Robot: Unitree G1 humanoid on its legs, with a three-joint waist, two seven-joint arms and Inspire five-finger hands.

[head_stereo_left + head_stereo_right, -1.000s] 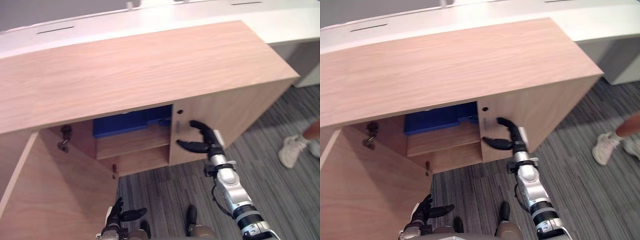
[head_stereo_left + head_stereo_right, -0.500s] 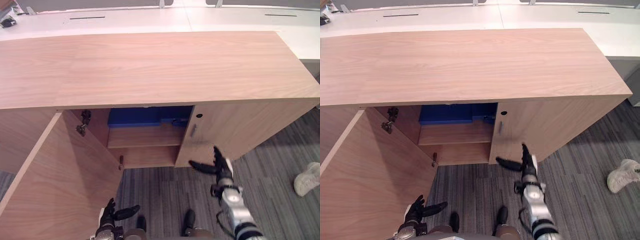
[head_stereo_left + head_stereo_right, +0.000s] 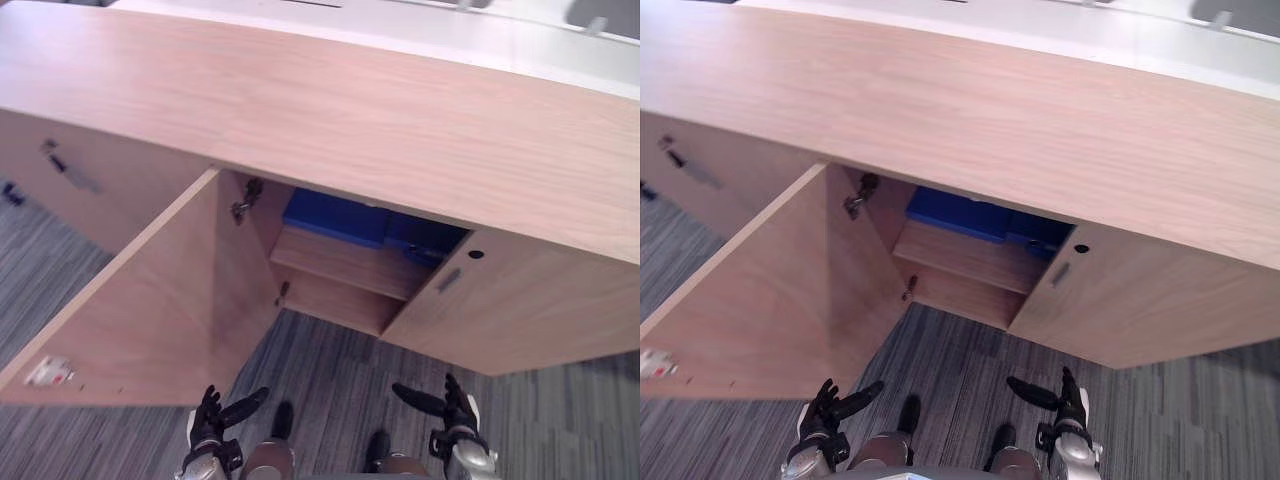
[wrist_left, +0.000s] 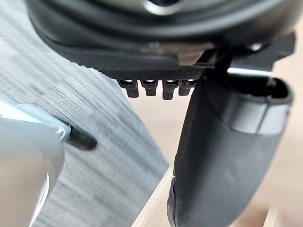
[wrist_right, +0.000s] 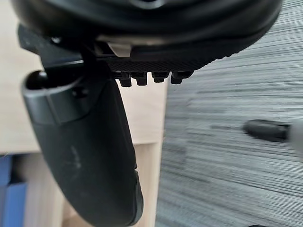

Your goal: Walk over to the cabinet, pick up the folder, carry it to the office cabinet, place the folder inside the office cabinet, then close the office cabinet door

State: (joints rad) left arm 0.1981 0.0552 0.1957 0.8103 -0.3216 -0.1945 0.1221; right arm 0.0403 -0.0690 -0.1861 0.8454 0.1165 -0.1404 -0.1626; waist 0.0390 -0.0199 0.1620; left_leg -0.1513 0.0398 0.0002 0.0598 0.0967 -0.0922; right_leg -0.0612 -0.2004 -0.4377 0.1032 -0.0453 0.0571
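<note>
A blue folder (image 3: 337, 218) lies flat on the upper shelf inside the wooden office cabinet (image 3: 400, 130). The cabinet's left door (image 3: 160, 310) stands swung wide open toward me; its right door (image 3: 520, 310) is shut. My left hand (image 3: 212, 418) hangs low over the carpet below the open door, fingers relaxed and empty. My right hand (image 3: 452, 408) hangs low below the shut door, open, holding nothing. In the right wrist view a bit of the blue folder (image 5: 9, 198) shows past the thumb (image 5: 90, 156).
Another wooden cabinet front with a dark handle (image 3: 68, 170) stands further to the left. A white desk top (image 3: 400, 30) runs behind the cabinet. Grey striped carpet (image 3: 330, 370) lies in front of the cabinet.
The whole picture has shifted: the camera swung so the cabinet sits more to the right. My right hand has dropped from the right door down to my side.
</note>
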